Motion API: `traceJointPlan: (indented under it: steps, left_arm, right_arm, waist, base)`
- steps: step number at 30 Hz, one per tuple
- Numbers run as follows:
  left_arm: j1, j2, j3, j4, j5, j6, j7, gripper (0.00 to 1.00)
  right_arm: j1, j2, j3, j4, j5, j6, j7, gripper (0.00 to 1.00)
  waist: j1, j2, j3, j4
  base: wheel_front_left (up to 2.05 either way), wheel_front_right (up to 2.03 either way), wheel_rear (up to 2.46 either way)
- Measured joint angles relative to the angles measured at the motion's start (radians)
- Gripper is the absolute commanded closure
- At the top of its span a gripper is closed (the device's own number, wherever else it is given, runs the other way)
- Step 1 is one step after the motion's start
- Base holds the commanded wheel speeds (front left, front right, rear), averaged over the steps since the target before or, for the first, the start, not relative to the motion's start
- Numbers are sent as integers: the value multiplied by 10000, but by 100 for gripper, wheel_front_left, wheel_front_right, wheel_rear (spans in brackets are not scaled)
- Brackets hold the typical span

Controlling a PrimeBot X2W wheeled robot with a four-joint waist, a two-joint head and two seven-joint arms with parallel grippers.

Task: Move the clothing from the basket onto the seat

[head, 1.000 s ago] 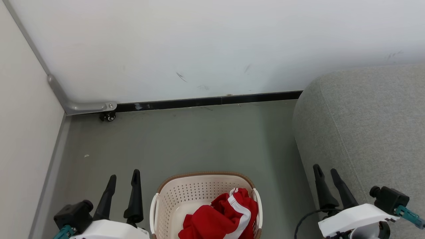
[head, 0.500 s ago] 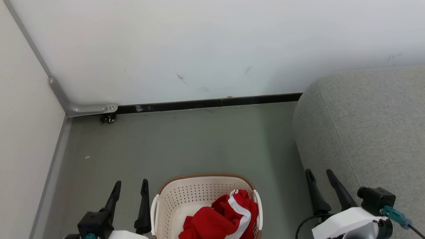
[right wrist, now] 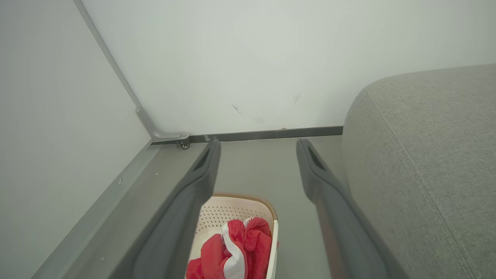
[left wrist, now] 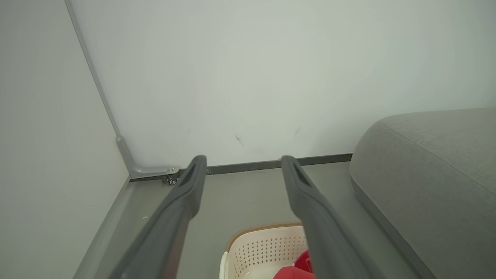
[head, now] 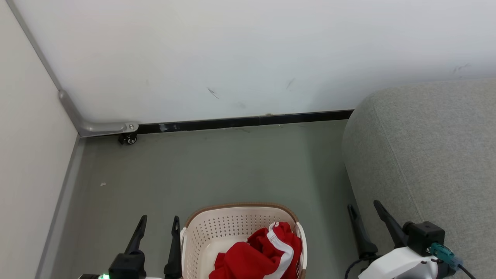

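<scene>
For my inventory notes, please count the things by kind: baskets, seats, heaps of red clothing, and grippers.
basket: 1
seat: 1
red clothing heap: 1, garments inside cannot be counted
grippers: 2, left gripper and right gripper
Total: 5

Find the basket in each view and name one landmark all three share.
Head view: basket at bottom centre, cut off by the lower edge.
Left wrist view: basket at the bottom edge, just right of centre.
Right wrist view: basket at the bottom edge, near centre.
Shared landmark: the caster at the wall corner.
</scene>
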Motion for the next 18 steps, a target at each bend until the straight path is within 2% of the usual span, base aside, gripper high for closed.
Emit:
traceJointPlan:
  steps: [18]
  left_arm:
    - [-1, -17, 140, 207, -35, 84, 0, 0]
  right_arm:
    - [4, 50, -107, -148, -88, 2, -36, 0]
  waist:
    - [-2, 0, 164, -20]
  base:
    - [0, 0, 0]
